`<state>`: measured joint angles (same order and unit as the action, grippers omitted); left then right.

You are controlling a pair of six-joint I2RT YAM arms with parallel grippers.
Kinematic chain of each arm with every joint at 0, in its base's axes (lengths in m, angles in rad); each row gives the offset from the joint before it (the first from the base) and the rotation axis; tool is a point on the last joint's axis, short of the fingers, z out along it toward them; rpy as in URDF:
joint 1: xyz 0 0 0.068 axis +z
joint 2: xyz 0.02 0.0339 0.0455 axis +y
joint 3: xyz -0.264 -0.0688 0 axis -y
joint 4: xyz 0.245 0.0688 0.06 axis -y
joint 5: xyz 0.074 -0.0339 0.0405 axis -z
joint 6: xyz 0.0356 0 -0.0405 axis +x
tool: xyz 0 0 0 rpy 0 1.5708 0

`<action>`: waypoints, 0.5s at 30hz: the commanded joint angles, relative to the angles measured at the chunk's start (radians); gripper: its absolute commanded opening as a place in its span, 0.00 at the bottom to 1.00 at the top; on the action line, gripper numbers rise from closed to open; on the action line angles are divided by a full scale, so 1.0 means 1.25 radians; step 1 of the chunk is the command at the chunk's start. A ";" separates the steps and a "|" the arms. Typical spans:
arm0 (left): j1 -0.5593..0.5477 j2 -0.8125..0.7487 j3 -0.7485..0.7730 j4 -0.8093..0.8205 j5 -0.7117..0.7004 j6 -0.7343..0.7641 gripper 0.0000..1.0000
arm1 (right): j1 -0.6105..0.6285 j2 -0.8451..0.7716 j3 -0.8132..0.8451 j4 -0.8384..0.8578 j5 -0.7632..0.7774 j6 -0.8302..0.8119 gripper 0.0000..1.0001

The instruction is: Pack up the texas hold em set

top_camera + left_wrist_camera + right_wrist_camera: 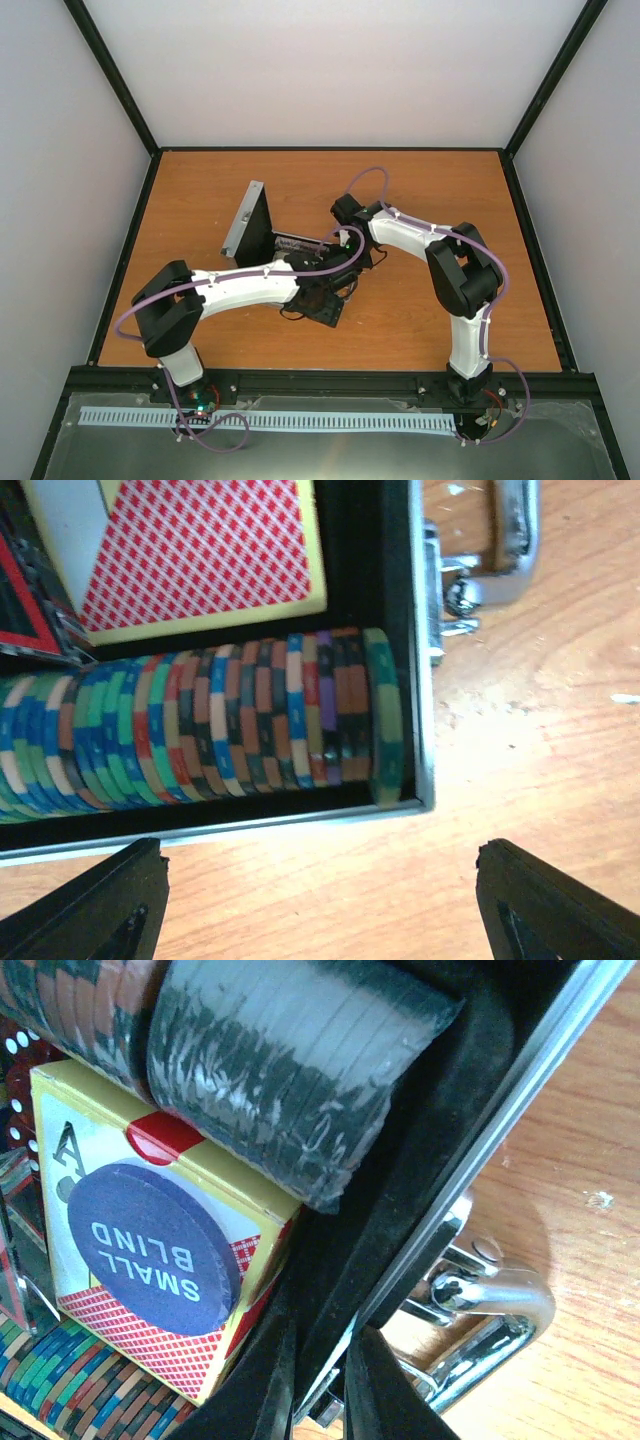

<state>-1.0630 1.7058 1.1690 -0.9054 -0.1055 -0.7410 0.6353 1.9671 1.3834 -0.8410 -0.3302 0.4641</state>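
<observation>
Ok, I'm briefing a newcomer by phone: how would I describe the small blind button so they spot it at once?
Find the open silver case and, between its rows of chips, the red-checked card box. Lying on that box is a round disc, plain dark blue with white SMALL BLIND lettering, unlike the striped chips.

Bright even light, faint shadows, chips (pixel 290 1070) seemingly blurred, case (pixel 560 1050) rim glaring
</observation>
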 commanded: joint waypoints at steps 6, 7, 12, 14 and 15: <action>-0.013 -0.090 -0.022 0.051 0.013 -0.022 0.82 | 0.002 0.012 0.000 -0.009 0.087 -0.034 0.03; -0.012 -0.104 -0.025 0.054 0.008 -0.028 0.81 | 0.001 0.010 0.005 -0.011 0.087 -0.033 0.03; -0.013 -0.184 -0.035 0.068 -0.028 -0.031 0.81 | -0.005 -0.010 0.032 -0.023 0.080 -0.038 0.06; -0.013 -0.216 -0.025 0.074 -0.035 -0.021 0.83 | -0.006 -0.022 0.036 -0.023 0.075 -0.042 0.13; -0.013 -0.229 -0.014 0.071 -0.041 -0.015 0.85 | -0.007 -0.028 0.037 -0.024 0.073 -0.042 0.17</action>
<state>-1.0698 1.4960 1.1191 -0.8467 -0.1127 -0.7601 0.6350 1.9671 1.4010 -0.8551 -0.2947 0.4561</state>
